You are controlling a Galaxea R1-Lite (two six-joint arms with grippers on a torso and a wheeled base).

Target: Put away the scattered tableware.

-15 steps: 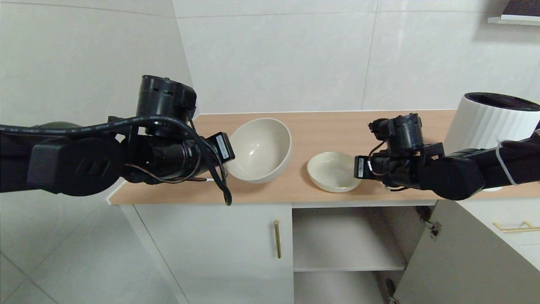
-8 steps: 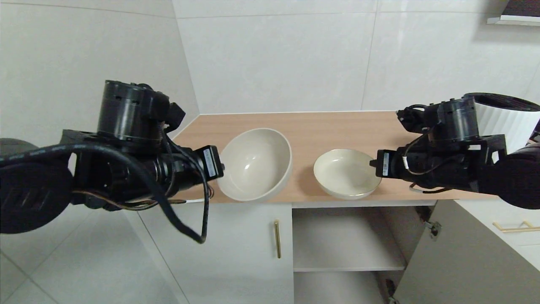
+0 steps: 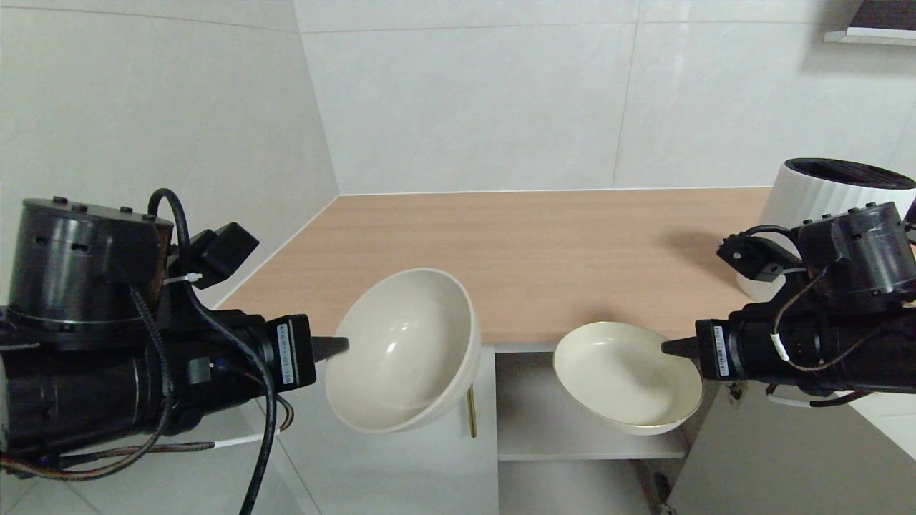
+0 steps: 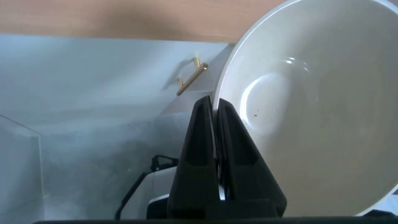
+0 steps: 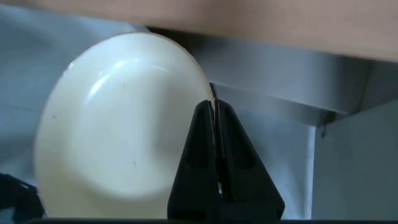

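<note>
Head view: my left gripper (image 3: 336, 347) clamps a deep cream ceramic bowl (image 3: 401, 357), right gripper (image 3: 673, 348) a shallow cream dish (image 3: 622, 375); neither sits in the open cabinet (image 3: 544, 425) yet.

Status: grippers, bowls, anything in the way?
Left gripper shut on big bowl. Right gripper shut on small bowl. Both off counter, before cupboard; left door shut.
</note>
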